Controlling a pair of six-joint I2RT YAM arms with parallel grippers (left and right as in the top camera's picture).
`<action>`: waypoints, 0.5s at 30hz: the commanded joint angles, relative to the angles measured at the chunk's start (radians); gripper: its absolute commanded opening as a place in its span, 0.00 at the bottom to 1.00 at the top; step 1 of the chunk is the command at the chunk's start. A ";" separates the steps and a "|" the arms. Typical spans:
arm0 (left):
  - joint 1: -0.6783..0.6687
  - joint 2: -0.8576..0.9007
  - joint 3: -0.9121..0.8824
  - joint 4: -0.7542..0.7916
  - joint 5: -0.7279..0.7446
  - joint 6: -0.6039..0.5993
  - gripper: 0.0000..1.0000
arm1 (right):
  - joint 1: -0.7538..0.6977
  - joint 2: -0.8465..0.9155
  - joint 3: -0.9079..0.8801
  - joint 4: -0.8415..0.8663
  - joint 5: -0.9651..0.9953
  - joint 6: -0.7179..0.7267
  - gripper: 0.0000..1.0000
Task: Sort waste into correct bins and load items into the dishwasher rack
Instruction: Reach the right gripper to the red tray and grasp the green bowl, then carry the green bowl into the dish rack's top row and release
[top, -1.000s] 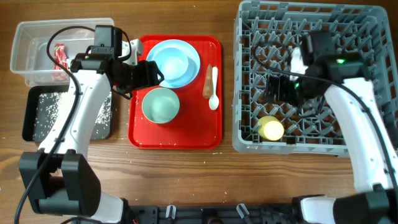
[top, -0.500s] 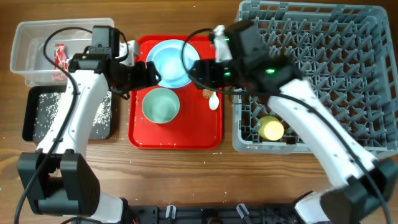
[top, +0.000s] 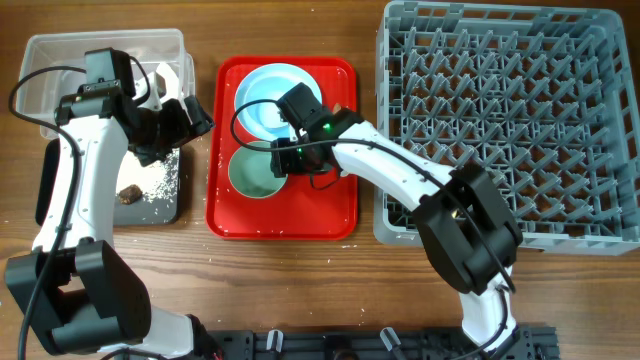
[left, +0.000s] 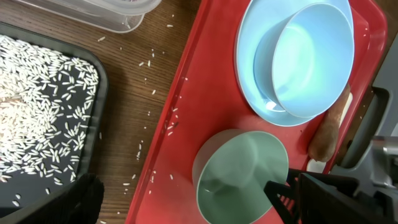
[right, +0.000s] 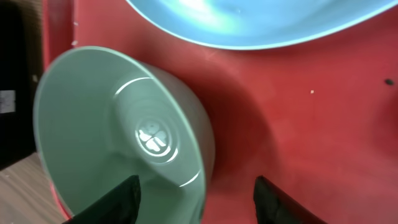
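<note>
**Right jaws astride the green bowl's rim**

Overhead, I see my right arm stretched from the dishwasher rack (top: 520, 120) across to the red serving tray (top: 300, 215). The right gripper (top: 292, 160) is at the right edge of the green bowl (top: 255, 172). Behind that bowl on the same tray, the blue bowl (top: 268, 100) sits inside the blue plate (top: 310, 85). The left gripper (top: 185, 118) hangs over the counter (top: 330, 290), between the clear tub (top: 100, 38) and the black tray (top: 165, 205). That tray holds the rice grains (top: 160, 180) and the brown lump (top: 128, 192).

In the left wrist view, one dark finger (left: 81, 199) sits far out in the lower left corner. Nothing is near it, so I read the left jaws as spread apart and holding nothing. More rice is scattered on the wood beside the black tray. The carrot stick (left: 328, 127) lies at the serving tray's right edge, just beside the plate.

In the right wrist view, the two fingers (right: 118, 199) stand apart with the green bowl's wall between them. The right jaws are parted around the rim, not closed on it, and the bowl rests on the red surface.
</note>
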 joint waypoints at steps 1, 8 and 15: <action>0.005 -0.025 0.009 0.000 -0.006 -0.002 1.00 | -0.003 0.055 0.002 0.004 0.019 0.018 0.40; 0.005 -0.025 0.009 0.000 -0.006 -0.002 1.00 | -0.007 0.048 0.003 0.012 0.019 0.035 0.22; 0.005 -0.025 0.009 0.000 -0.006 -0.002 1.00 | -0.060 -0.060 0.005 -0.027 0.047 0.006 0.04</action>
